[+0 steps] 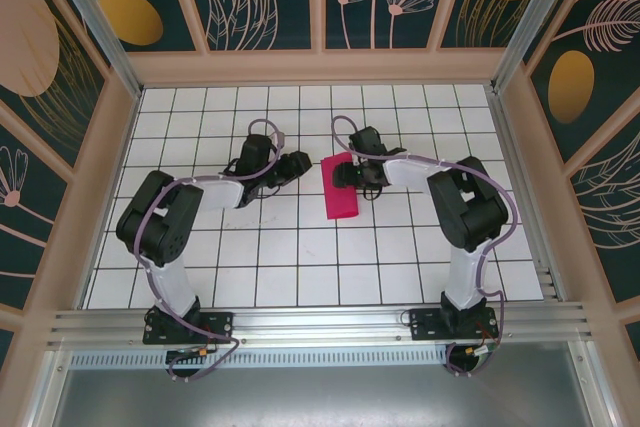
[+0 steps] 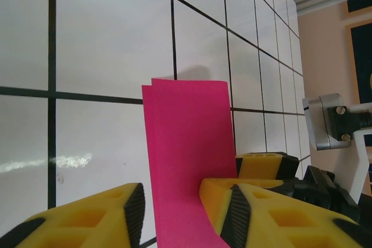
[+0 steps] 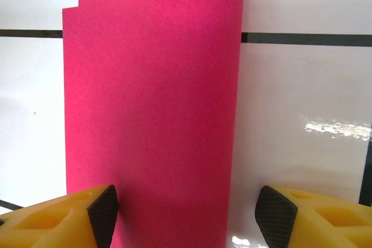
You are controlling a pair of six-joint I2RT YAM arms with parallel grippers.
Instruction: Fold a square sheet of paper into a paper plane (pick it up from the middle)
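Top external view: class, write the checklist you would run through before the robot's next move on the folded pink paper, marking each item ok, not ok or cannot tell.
1. Folded magenta-pink paper sheet rests on the white gridded table: ok.
2. Folded layers line up: not ok, one corner shows a stepped offset.
3. Left pincer has its jaws apart with the paper between them: ok.
4. Right pincer has its jaws wide, straddling the paper: ok.
5. Either pincer actually pressing on the paper: cannot tell.
6. Pincers clear of each other: cannot tell; they sit close together.
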